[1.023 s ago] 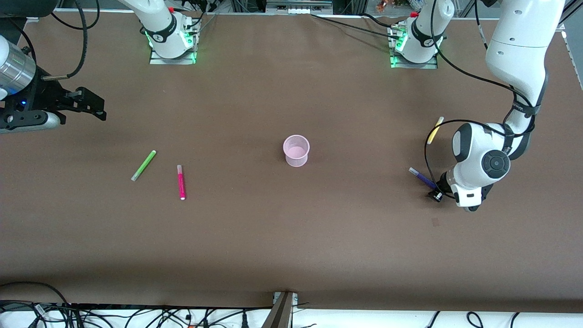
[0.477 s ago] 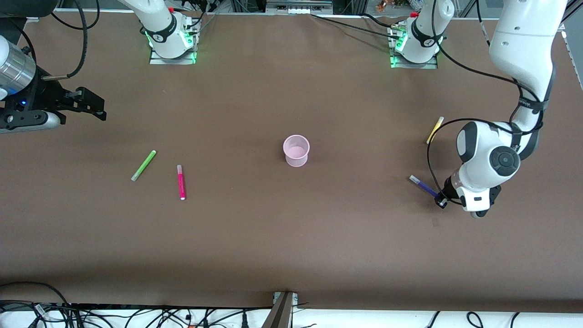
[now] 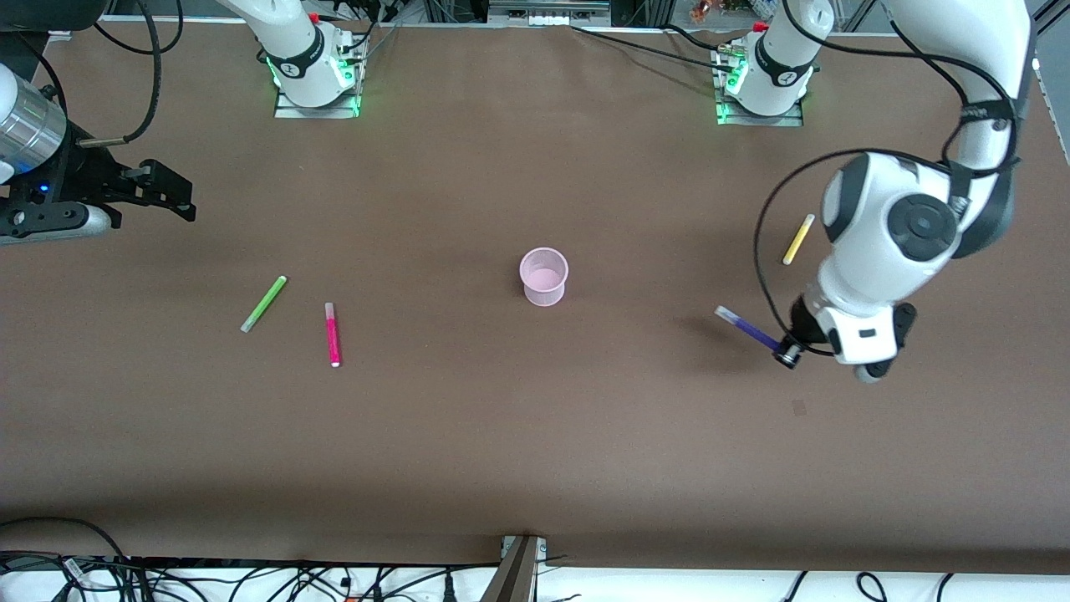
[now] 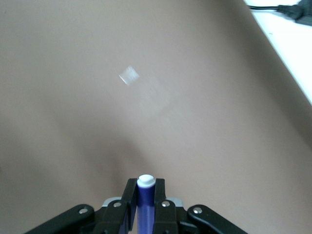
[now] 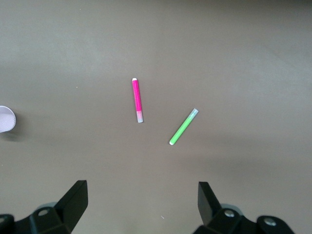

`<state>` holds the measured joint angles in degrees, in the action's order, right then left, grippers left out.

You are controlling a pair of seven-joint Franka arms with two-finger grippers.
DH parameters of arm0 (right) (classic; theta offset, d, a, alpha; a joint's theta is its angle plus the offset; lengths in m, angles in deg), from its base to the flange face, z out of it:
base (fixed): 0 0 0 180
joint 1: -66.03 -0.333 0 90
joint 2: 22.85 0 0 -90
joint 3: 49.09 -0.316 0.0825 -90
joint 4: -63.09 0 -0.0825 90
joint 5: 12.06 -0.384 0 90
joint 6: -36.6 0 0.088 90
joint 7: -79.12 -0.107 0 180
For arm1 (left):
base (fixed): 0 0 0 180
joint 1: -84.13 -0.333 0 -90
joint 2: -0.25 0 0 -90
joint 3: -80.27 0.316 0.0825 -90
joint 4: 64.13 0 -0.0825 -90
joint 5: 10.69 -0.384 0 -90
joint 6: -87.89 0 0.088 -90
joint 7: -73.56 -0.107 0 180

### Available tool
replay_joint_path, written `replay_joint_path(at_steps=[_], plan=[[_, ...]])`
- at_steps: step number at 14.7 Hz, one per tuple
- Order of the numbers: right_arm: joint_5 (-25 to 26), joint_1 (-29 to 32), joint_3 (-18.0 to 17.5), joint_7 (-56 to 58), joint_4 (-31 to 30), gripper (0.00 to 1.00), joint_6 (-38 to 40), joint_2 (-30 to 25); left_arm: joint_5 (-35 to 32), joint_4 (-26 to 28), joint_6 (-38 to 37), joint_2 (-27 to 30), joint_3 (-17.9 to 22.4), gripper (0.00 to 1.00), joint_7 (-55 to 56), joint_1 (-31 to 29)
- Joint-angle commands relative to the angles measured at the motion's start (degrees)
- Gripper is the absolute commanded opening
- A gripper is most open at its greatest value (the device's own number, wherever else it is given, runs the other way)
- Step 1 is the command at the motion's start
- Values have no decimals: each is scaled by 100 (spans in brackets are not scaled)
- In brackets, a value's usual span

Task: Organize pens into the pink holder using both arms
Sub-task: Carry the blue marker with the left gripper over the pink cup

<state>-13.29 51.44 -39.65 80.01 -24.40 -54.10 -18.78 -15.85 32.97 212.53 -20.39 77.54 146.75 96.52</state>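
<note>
The dark purple pen (image 3: 746, 327) hangs tilted above the table toward the left arm's end, with my left gripper (image 3: 787, 350) shut on it. The left wrist view shows its purple barrel clamped in the left gripper (image 4: 146, 188), the white end sticking out. A yellow pen (image 3: 797, 239) lies on the table beside the left arm. The pink holder (image 3: 544, 277) stands upright at mid-table. Toward the right arm's end lie a lime green pen (image 3: 264, 303) and a magenta pen (image 3: 333, 334), also in the right wrist view as green pen (image 5: 184, 126) and magenta pen (image 5: 137, 100). My right gripper (image 3: 178, 197) waits open above that end.
Both arm bases (image 3: 316, 75) stand along the table edge farthest from the front camera. Cables (image 3: 251, 581) run along the nearest edge. A small dark mark (image 3: 799, 407) sits on the brown table cover near the left gripper. The holder's rim (image 5: 7, 119) shows in the right wrist view.
My left gripper closed on the purple pen, lifted it off the table and carried it a little toward the holder. The right arm has not moved.
</note>
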Motion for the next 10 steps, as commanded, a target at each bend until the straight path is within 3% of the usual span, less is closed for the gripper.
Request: replay_joint_path(at_steps=[1, 4, 10], plan=[[9, 0, 5, 61, 31, 100, -1, -30, -746, -586, -362, -168, 63, 0, 1517, 745], [18, -9, 5, 52, 31, 100, -1, -30, -1450, -797, -362, -290, 71, 0, 2785, 1492], [45, 0, -3, 61, 57, 100, -9, -4, -3013, -904, -652, -835, 98, 0, 4096, 2592]])
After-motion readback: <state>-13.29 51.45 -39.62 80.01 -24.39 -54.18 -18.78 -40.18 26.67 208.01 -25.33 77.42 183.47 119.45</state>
